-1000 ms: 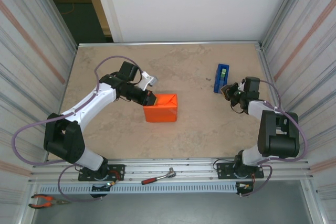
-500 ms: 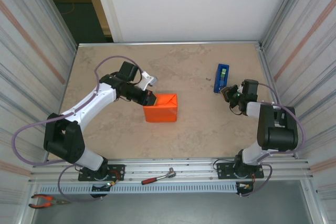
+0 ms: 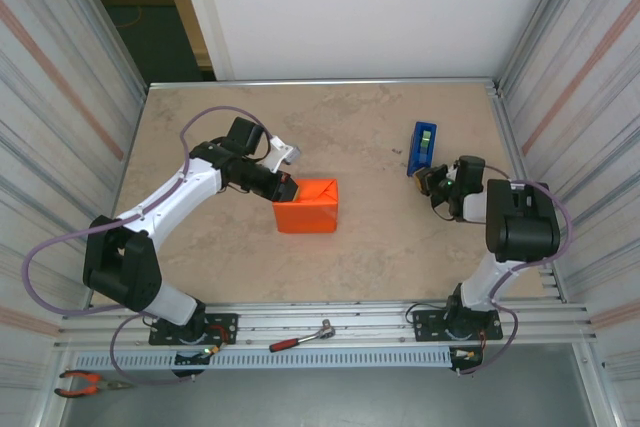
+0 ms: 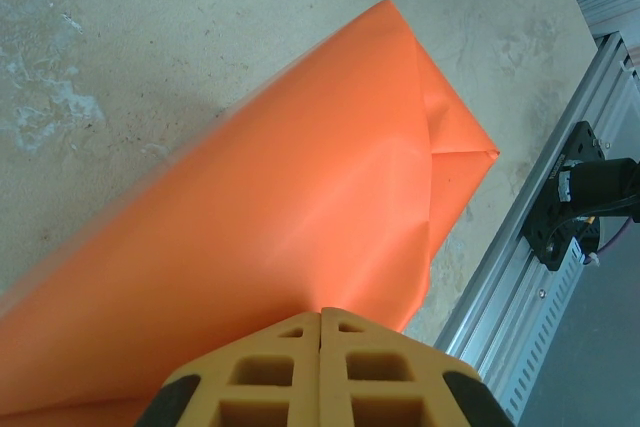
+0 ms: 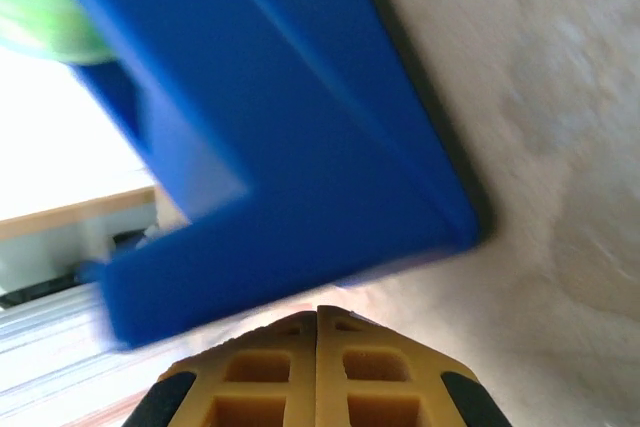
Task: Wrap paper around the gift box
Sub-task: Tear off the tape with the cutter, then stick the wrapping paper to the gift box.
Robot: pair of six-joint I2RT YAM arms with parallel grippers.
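The paper (image 3: 308,205) shows as a box-sized orange parcel at the middle of the table; the gift box is hidden under it. My left gripper (image 3: 291,190) is shut, its tips against the parcel's upper left edge. In the left wrist view the closed fingertips (image 4: 321,312) touch the smooth orange paper (image 4: 300,197), whose folded end points toward the near rail. My right gripper (image 3: 431,179) is shut and empty, just below the blue tape dispenser (image 3: 422,148). The right wrist view has the dispenser (image 5: 290,147) close in front of the shut gripper (image 5: 317,310).
A red-handled wrench (image 3: 300,337) lies on the near rail and red pliers (image 3: 85,382) lie at the bottom left. Corrugated walls close in both sides. The metal rail (image 4: 560,197) runs near the parcel's folded end.
The right arm's elbow has swung in and its gripper has crept slightly left toward the dispenser. The left arm and the parcel have not moved.
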